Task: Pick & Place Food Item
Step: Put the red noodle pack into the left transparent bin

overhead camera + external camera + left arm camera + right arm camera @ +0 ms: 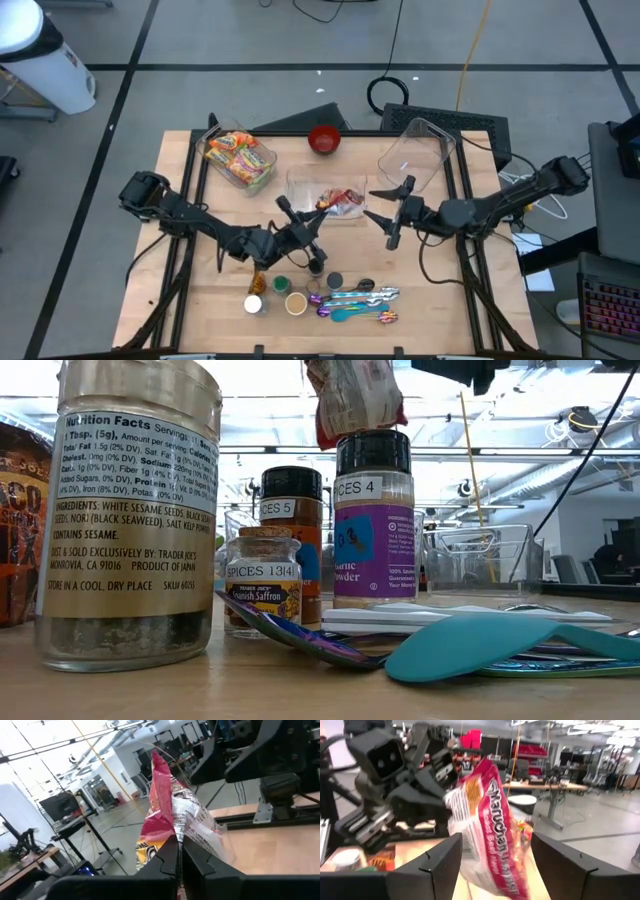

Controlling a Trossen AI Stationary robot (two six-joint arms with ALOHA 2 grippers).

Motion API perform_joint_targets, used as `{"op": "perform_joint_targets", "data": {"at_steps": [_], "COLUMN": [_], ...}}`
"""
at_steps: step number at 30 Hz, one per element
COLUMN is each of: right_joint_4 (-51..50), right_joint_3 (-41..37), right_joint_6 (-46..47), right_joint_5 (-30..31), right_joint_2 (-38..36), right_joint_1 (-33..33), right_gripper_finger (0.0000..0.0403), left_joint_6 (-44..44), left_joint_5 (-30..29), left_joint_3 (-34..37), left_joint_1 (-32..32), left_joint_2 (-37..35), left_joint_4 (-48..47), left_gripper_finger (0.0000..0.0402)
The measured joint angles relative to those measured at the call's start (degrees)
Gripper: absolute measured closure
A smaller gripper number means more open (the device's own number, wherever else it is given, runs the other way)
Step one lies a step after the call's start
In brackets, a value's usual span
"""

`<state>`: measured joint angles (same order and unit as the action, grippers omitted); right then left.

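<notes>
Beside the noodle packet: red bowl; spice jars; spoons

You are looking at a noodle packet showing red and white with black lettering and a yellow patch. A red bowl is sitting at the far edge. Near you, a teal spoon is lying beside iridescent purple spoons.

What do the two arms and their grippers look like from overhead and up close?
Both arms are matte black, built from jointed segments with bulky rounded housings at the outer ends. Black cables trail from the right arm off the table edge. The left gripper and right gripper each have two angular dark fingers, flat-faced with stepped, notched inner edges. No coloured markings show.
</notes>
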<state>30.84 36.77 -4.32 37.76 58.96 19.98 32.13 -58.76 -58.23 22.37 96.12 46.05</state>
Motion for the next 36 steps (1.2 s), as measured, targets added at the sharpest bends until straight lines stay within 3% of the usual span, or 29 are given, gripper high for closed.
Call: {"op": "perform_joint_targets", "data": {"at_steps": [8,18,20,25,32,36], "right_joint_4": [-5.6,-5.6,-5.6,-5.5,-5.5,-5.5], "right_joint_3": [0.0,0.0,0.0,0.0,0.0,0.0], "right_joint_6": [3.7,3.7,3.7,4.1,4.1,4.1], "right_joint_5": [0.0,0.0,0.0,0.0,0.0,0.0], "right_joint_2": [-0.8,-0.8,-0.8,-0.8,-0.8,-0.8], "right_joint_1": [0.1,0.1,0.1,0.1,0.0,0.0], "right_gripper_finger": [0.0189,0.0191,0.0191,0.0191,0.0191,0.0190], "left_joint_6": [-12.0,-20.4,-20.9,-18.3,-6.8,-7.5], "left_joint_5": [4.0,5.3,3.0,-9.7,-25.9,-28.1], "left_joint_3": [3.3,20.5,23.8,29.7,33.9,37.1], "left_joint_1": [-0.9,-4.4,-5.5,-6.5,-8.3,-12.6], "left_joint_2": [-7.6,-24.9,-28.1,-34.4,-39.4,-41.3], "left_joint_4": [-12.5,-11.8,-11.6,-11.5,-11.5,-13.5], "left_gripper_finger": [0.0394,0.0398,0.0396,0.0398,0.0397,0.0399]}}
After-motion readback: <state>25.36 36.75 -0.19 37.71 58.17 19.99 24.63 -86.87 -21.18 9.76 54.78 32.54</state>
